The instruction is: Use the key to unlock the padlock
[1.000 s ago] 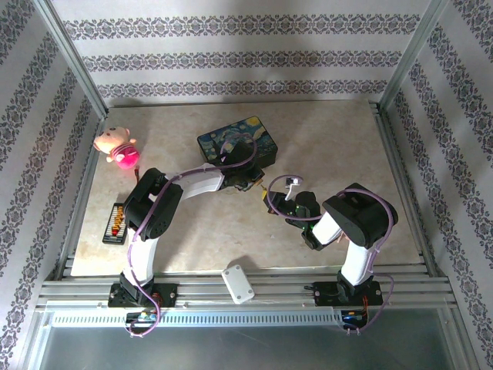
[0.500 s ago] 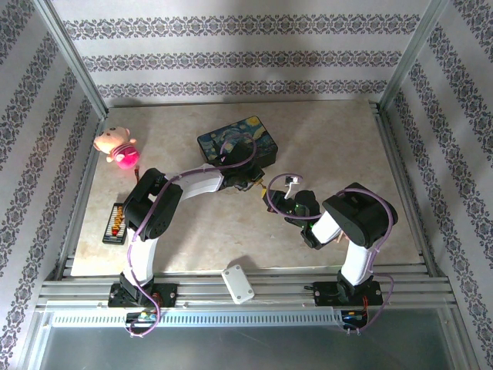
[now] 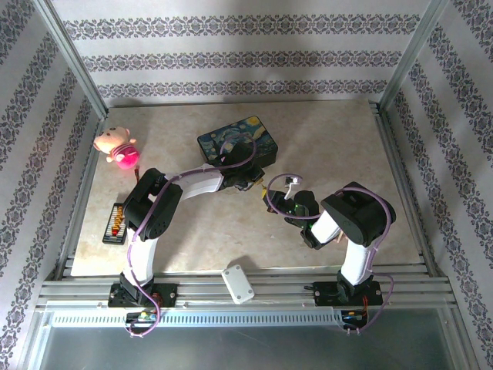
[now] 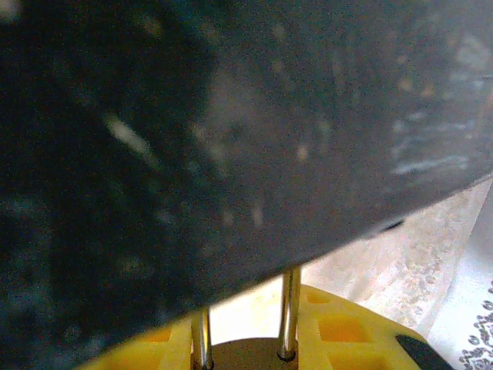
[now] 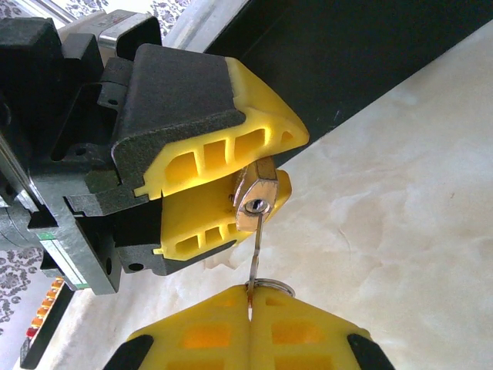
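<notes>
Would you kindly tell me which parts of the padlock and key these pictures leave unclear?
- Left wrist: the top of the shackle is lost against the blurred dark tin; the bottom edge cuts off the padlock.
- Right wrist: the left gripper covers most of the padlock; the right gripper hides the head of the key.
- Top external: padlock and key too small.

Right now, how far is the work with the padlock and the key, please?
Done: the left gripper clamps the padlock, and the right gripper pinches the key. In hand: the key's tip sits in the keyhole, seen from the right wrist. Left: turning the key and freeing the shackle, whose two legs look seated in the left wrist view, so it seems locked.
</notes>
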{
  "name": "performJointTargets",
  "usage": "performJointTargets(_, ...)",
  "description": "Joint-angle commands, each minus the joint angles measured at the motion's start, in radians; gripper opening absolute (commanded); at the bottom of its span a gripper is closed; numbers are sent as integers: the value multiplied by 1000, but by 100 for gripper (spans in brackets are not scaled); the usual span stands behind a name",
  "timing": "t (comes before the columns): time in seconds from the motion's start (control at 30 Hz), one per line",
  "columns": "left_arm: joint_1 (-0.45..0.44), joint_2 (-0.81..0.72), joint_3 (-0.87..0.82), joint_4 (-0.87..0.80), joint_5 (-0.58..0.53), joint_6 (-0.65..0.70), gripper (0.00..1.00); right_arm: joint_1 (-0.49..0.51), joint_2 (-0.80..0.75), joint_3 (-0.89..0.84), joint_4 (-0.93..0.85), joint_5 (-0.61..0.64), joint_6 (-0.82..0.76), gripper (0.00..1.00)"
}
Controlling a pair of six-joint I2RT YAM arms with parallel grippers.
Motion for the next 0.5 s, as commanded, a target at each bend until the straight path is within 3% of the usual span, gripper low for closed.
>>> performJointTargets(0.0, 4, -27, -16, 79, 99, -73, 11, -12, 2, 12, 43, 11, 6, 0)
performJointTargets(0.47, 4, -21, -23, 93, 104, -81, 11, -9, -19, 12, 43, 5, 3, 0)
